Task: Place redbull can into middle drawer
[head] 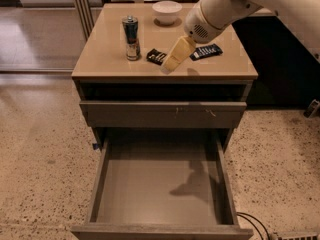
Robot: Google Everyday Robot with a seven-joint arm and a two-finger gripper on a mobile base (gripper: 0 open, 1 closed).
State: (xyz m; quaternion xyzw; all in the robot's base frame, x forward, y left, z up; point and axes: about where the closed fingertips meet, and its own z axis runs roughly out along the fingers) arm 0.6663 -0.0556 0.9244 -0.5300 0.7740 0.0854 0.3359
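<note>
The redbull can (131, 36), blue and silver, stands upright on the left part of the tan cabinet top (105, 59). My gripper (168, 67) hangs low over the front middle of the top, to the right of the can and apart from it, partly covering a dark snack packet (155, 56). It holds nothing that I can see. The middle drawer (160, 184) is pulled wide open below, with a bare grey floor that carries the arm's shadow.
A white bowl (167, 11) stands at the back of the top. A second dark packet (206, 51) lies right of the gripper. The closed upper drawer front (162, 114) bears pale scratches. A cable (252, 223) lies on the speckled floor at the lower right.
</note>
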